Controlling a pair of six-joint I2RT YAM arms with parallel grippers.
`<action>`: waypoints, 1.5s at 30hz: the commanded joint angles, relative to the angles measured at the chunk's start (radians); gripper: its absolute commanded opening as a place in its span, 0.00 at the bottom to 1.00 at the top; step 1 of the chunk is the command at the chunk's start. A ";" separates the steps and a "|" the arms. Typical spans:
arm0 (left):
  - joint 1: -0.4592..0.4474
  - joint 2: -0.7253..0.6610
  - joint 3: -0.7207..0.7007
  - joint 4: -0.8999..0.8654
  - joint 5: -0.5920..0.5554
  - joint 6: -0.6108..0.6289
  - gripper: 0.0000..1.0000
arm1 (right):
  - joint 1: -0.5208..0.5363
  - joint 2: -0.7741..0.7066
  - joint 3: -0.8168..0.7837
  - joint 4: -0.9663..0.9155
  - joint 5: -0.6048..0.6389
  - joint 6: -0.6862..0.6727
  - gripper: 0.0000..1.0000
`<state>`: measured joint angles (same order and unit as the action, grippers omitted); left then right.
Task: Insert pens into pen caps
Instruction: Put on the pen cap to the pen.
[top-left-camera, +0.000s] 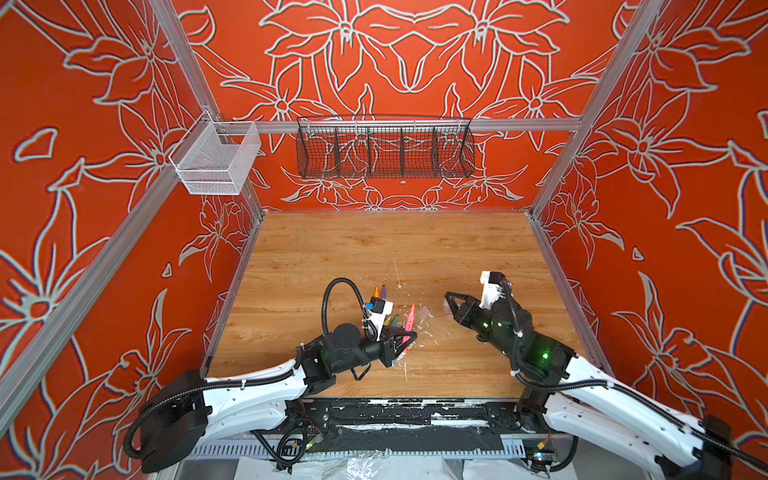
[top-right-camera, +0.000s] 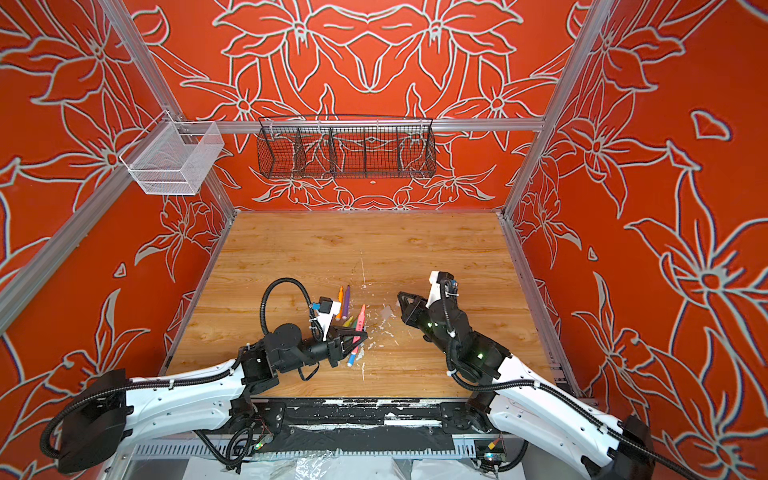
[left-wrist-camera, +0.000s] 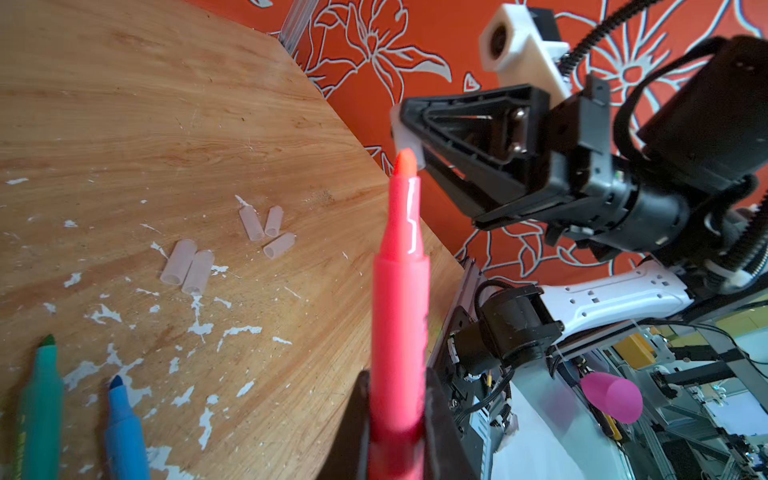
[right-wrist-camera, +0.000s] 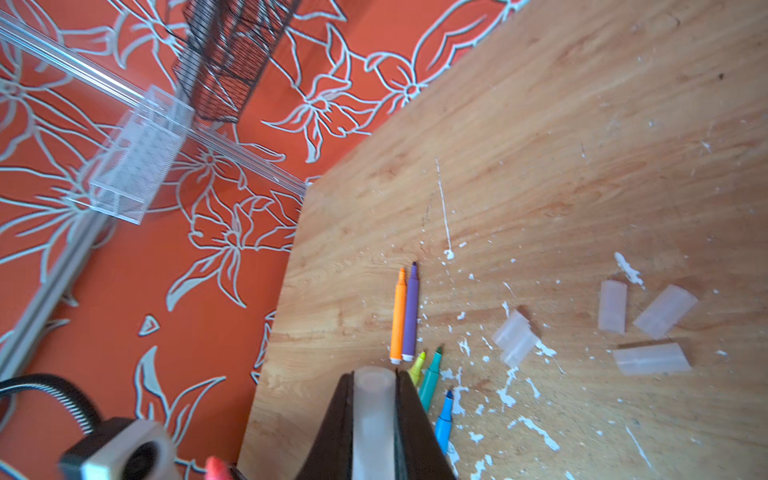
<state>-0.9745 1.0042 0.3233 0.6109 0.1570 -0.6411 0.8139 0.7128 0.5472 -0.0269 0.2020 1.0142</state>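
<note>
A: What does the left gripper (left-wrist-camera: 397, 424) have?
B: Its two black fingers (left-wrist-camera: 357, 428) are pressed tight on the smooth round barrel of the pink pen (left-wrist-camera: 399, 316). The felt tip stands out far beyond the fingertips.
A: And the right gripper (right-wrist-camera: 374, 399)?
B: It is clamped on a cloudy, colourless cap (right-wrist-camera: 374, 415), a short tube with its open mouth past the fingertips. In both top views the pen tip is near it but apart.
A: The rest?
B: Five loose caps (right-wrist-camera: 650, 359) lie on the wood-grain table (right-wrist-camera: 540, 124) among flaky white flecks (right-wrist-camera: 536, 432). The orange pen (right-wrist-camera: 398, 318) and purple pen (right-wrist-camera: 410, 316) lie touching. The yellow pen (right-wrist-camera: 417, 365), green pen (right-wrist-camera: 431, 378) and blue pen (right-wrist-camera: 444, 419) lie just beside the left fingers.
</note>
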 joint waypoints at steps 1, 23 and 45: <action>-0.016 0.020 0.010 0.098 0.046 -0.061 0.00 | 0.005 -0.031 0.023 0.056 0.013 -0.013 0.14; -0.026 0.115 0.107 0.068 0.110 -0.062 0.00 | 0.079 0.076 0.034 0.320 -0.056 -0.125 0.14; -0.027 0.087 0.115 0.027 0.039 -0.038 0.00 | 0.110 0.126 0.007 0.357 -0.074 -0.092 0.14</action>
<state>-0.9951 1.1145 0.4191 0.6327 0.2211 -0.6918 0.9131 0.8406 0.5728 0.3038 0.1307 0.8997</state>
